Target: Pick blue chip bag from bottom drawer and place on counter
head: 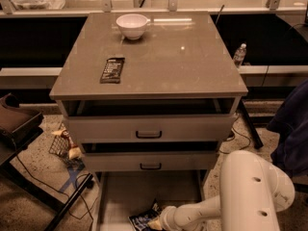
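The blue chip bag (144, 219) lies in the open bottom drawer (122, 192), near its front, at the lower edge of the view. My white arm reaches in from the right, and my gripper (155, 222) is right at the bag's right side, touching it. The counter (163, 57) is the grey-brown top of the cabinet above.
A white bowl (132, 25) stands at the counter's back left and a black bar wrapper (112, 69) lies at its left. The two upper drawers (149, 129) stick out slightly. A water bottle (239, 55) stands right of the cabinet. A small basket (63, 142) and cables lie on the floor at left.
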Robot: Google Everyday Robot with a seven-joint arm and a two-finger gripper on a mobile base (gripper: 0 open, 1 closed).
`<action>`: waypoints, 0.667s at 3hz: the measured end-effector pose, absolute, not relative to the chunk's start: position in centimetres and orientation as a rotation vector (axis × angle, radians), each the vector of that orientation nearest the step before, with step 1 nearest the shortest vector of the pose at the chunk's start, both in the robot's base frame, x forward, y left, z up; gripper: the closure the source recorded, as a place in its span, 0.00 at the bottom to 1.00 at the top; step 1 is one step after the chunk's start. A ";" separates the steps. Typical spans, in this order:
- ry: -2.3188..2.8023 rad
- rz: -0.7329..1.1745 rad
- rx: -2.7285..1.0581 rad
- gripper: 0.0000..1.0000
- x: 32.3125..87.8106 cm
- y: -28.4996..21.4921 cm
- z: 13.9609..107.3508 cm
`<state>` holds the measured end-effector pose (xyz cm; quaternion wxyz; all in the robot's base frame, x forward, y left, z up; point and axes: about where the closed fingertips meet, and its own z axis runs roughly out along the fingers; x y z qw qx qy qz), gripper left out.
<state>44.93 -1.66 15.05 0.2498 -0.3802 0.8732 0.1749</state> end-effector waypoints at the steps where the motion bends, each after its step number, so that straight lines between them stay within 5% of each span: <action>1: 2.378 0.479 -1.037 0.72 44.8 -1.5 15.0; 2: 2.378 0.480 -1.037 0.95 44.8 -1.4 14.9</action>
